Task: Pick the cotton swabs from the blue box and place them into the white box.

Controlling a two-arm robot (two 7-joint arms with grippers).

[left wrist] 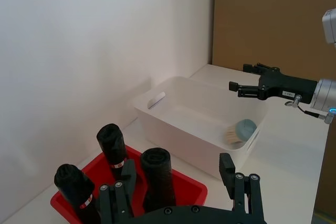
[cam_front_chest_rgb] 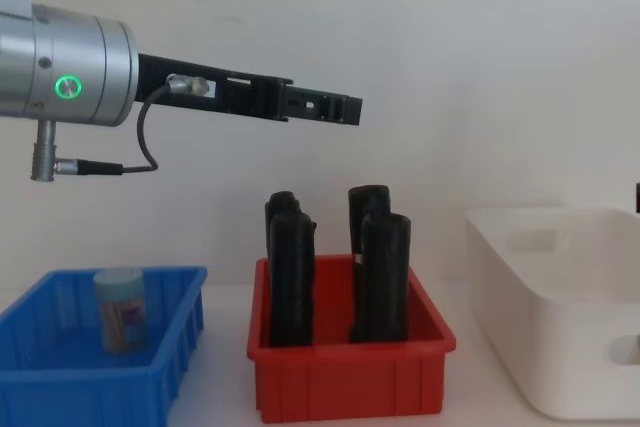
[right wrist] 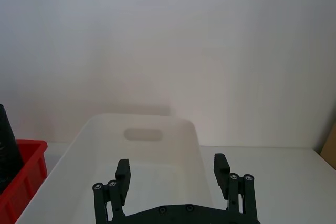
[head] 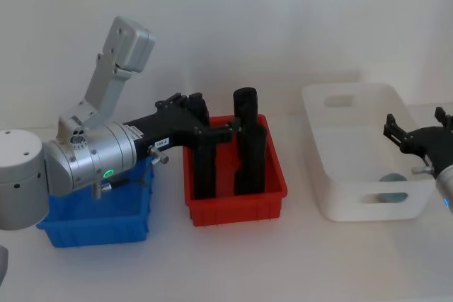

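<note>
Both jaws wide and empty: left gripper (left wrist: 177, 174) over red bin (head: 237, 210), right gripper (right wrist: 171, 162) over white box (right wrist: 142, 121). One cotton swabs jar (left wrist: 242, 129) beneath right jaws, second jar (cam_front_chest_rgb: 120, 309) in blue box (cam_front_chest_rgb: 100, 387) behind left.

Silver left arm (cam_front_chest_rgb: 70, 52) bears green light (cam_front_chest_rgb: 68, 86), black cable (cam_front_chest_rgb: 138, 132), black left gripper (left wrist: 176, 182).

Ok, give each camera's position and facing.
Head: high, looking down on blue box, red bin, white box; left gripper, right gripper show.
Chest: low, seeing the boxes side-on; left gripper reaches in overhead.
Left wrist: behind its open fingers, facing the white box.
Right wrist: behind its open fingers, facing the white box.
Shared: head and left wrist both catch the right gripper.
</note>
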